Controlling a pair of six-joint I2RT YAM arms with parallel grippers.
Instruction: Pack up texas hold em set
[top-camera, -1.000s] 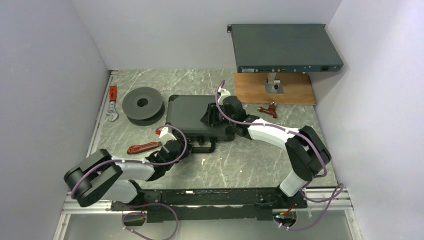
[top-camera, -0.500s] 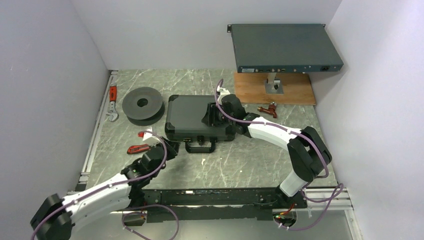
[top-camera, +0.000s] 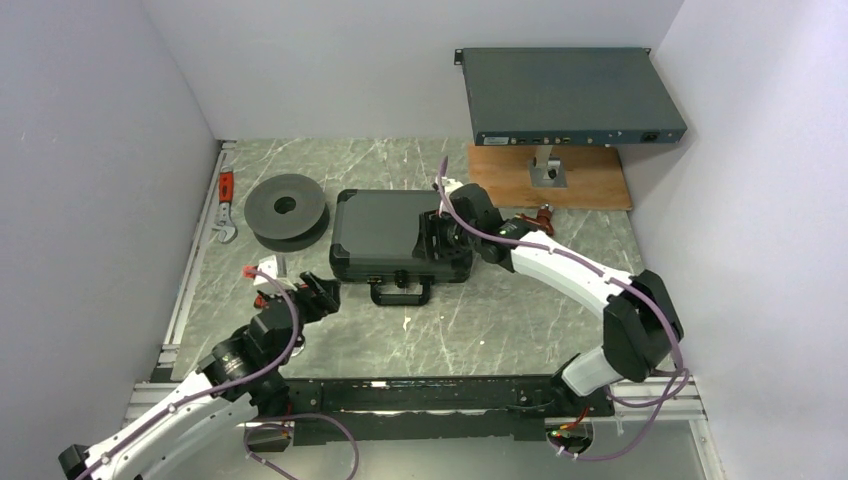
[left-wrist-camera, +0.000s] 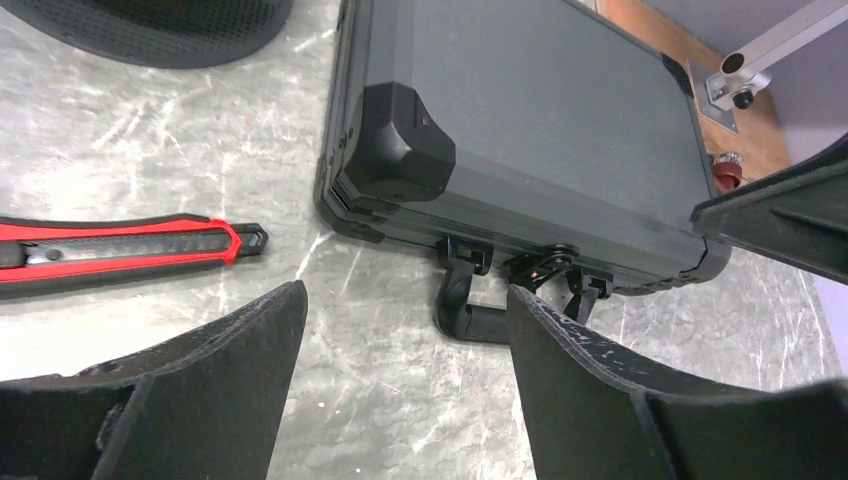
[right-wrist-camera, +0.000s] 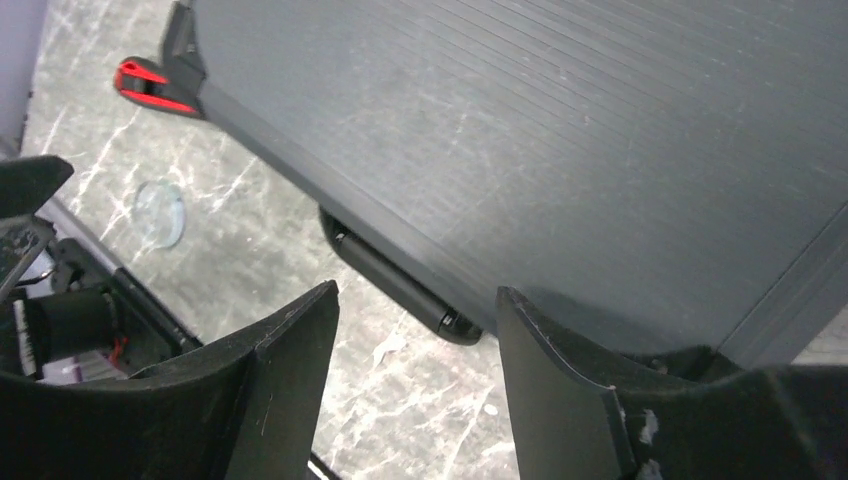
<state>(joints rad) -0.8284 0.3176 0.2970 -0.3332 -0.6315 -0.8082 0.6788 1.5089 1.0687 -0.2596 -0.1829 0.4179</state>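
My left gripper (left-wrist-camera: 405, 300) stands wide open with nothing in it, low over the table. The case (left-wrist-camera: 540, 130) lies shut just ahead of it, near corner straight ahead of my fingers. Its handle (left-wrist-camera: 470, 320) and a latch (left-wrist-camera: 545, 265) sit straight ahead, just past my right-hand fingertip. My right gripper (right-wrist-camera: 415, 295) is about half open and holds nothing either. It hangs over the ribbed lid, which fills the space beyond and beneath its fingers, and the handle shows in the gap between them. No chips or cards lie outside the case, so I judge that only fastening is left. I cannot tell whether the latches are snapped home. To do this well, I would bear down flat on the lid with my right fingers so the seam stays tight. Then I would slide my left forward to the latch and press it flush. I would keep clear of the red knife (left-wrist-camera: 120, 250) lying off to the left of my left fingers. I can read no brand, label or writing on anything in view.
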